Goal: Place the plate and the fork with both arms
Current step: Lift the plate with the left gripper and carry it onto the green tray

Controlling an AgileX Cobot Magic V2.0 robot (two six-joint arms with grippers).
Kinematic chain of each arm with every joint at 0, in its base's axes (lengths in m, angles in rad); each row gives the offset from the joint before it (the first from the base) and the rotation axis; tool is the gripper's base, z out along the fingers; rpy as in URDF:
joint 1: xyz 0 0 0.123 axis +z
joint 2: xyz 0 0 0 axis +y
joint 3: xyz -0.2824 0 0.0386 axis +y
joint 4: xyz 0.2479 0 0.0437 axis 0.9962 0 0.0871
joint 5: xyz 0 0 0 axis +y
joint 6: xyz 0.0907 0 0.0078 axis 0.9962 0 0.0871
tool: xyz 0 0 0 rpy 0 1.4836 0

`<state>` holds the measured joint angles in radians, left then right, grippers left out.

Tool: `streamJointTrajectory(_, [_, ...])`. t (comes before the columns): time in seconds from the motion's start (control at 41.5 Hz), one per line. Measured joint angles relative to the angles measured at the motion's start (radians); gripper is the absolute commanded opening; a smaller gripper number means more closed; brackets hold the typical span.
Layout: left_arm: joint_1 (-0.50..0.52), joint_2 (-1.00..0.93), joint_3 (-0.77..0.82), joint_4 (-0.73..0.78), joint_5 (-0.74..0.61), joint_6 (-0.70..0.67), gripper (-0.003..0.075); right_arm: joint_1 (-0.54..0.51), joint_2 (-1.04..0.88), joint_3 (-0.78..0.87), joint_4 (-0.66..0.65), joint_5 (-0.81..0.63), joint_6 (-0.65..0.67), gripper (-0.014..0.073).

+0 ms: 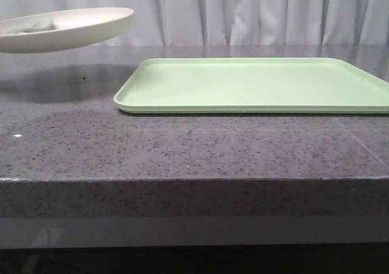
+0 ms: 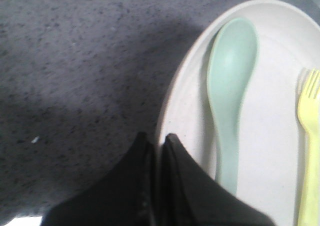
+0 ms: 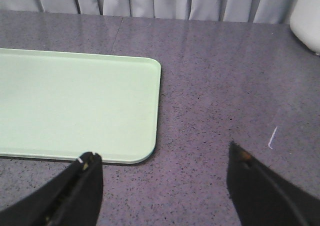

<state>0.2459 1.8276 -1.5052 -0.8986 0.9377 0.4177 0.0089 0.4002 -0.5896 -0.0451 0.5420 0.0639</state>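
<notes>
Plate [image 1: 61, 30]: up in the air over the counter's far left corner, clear of the stone; pinched at the rim by the left gripper [image 2: 159, 151], so it hangs from one edge
Cargo: fork [image 2: 309, 136] and a grey-green spoon [image 2: 230, 95] are riding loose inside the plate, side by side, not touching as far as I can see
Tray [image 1: 255, 84]: light green, flat on the counter [image 1: 182, 152] toward the far right, nothing on it; plate is left of it and well apart
Step in hand: looks like carrying the plate over to the tray; my take, keep it dead level and move slow, because a rim-only pinch will let it sag and the cutlery slide; set it down flat before letting go
Left hand: jaws nearly together, one on each side of the rim, gripping the plate
Right gripper [image 3: 165, 178]: spread wide, holding nothing, touching nothing; hovering over the bare counter just off the tray's right near corner; guessing it's waiting for the fork
</notes>
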Motion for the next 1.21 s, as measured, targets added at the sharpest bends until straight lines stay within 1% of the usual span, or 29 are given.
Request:
streamJointTrajectory(0.096, [-0.050,-0.002,-0.042,0.054,-0.023,-0.076,-0.0020,0.000,0.000,0.000,0.000,0.000,0.000,0.0541])
streamJointTrajectory(0.265, [-0.176,-0.002,-0.079,0.186,-0.098,-0.211,-0.0020,0.000,0.000,0.000,0.000,0.000,0.000,0.0541])
streamJointTrajectory(0.507, [-0.378,0.004,-0.083,0.206,-0.235,-0.300,-0.0020,0.000,0.000,0.000,0.000,0.000,0.000,0.0541])
streamJointTrajectory(0.675, [-0.511,0.043,-0.083,0.210,-0.315,-0.355,-0.0020,0.000,0.000,0.000,0.000,0.000,0.000,0.0541])
streamJointTrajectory(0.772, [-0.576,0.069,-0.083,0.248,-0.357,-0.423,-0.0020,0.000,0.000,0.000,0.000,0.000,0.000,0.0541])
streamJointTrajectory(0.917, [-0.645,0.106,-0.083,0.342,-0.403,-0.545,-0.0020,0.000,0.000,0.000,0.000,0.000,0.000,0.0541])
streamJointTrajectory(1.013, [-0.669,0.132,-0.083,0.388,-0.417,-0.610,-0.0020,0.000,0.000,0.000,0.000,0.000,0.000,0.0541])
streamJointTrajectory(1.206, [-0.680,0.159,-0.083,0.402,-0.432,-0.637,-0.0020,0.000,0.000,0.000,0.000,0.000,0.000,0.0541])
